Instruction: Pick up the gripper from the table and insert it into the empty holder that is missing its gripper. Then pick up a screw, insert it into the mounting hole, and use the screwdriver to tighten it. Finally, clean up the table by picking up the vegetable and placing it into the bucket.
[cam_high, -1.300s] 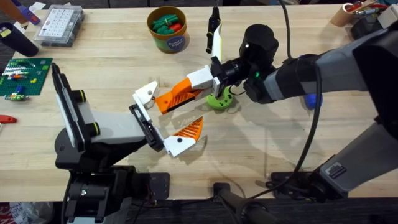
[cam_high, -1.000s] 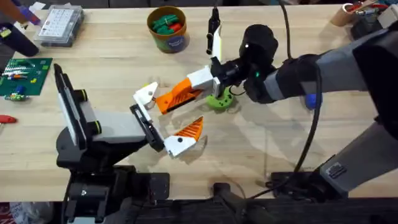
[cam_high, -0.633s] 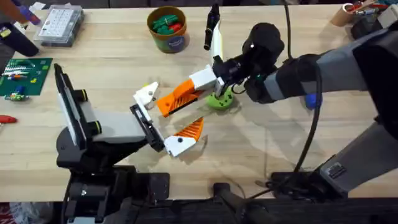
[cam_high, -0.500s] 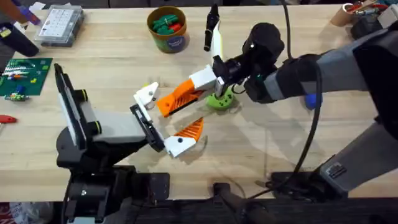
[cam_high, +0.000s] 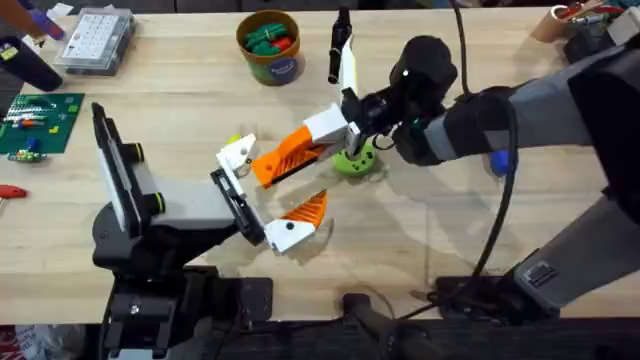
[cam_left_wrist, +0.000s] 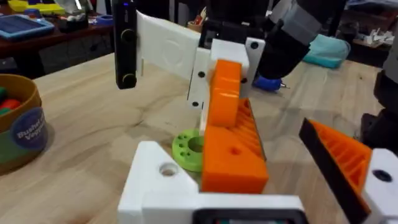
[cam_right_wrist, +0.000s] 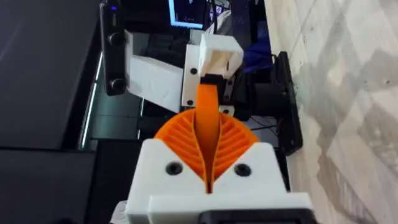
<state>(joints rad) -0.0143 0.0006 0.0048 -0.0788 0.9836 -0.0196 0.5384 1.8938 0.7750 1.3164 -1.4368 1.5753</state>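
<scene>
My right gripper (cam_high: 320, 138) is shut on the orange ribbed gripper (cam_high: 283, 156) and holds it slanting down, its lower end against the white holder (cam_high: 237, 153). That holder is the far jaw tip of my left gripper (cam_high: 262, 192), which stands open; its near tip carries its own orange finger (cam_high: 306, 208). In the left wrist view the orange gripper (cam_left_wrist: 230, 140) rests beside the holder (cam_left_wrist: 155, 186) and its dark mounting hole (cam_left_wrist: 166, 168). A green round piece with holes lies under the right gripper. The bucket (cam_high: 270, 46) stands at the back. The blue screwdriver (cam_high: 498, 161) peeks out behind the right arm.
My right gripper's black camera and white bracket show just right of the bucket. At the far left lie a clear parts box (cam_high: 92, 40) and a green baseplate (cam_high: 38, 122). The bucket holds green and red toy vegetables.
The right wrist has shifted slightly back and to the right, tilting the orange gripper a little. Its lower end stays at the holder. The left arm has barely moved.
</scene>
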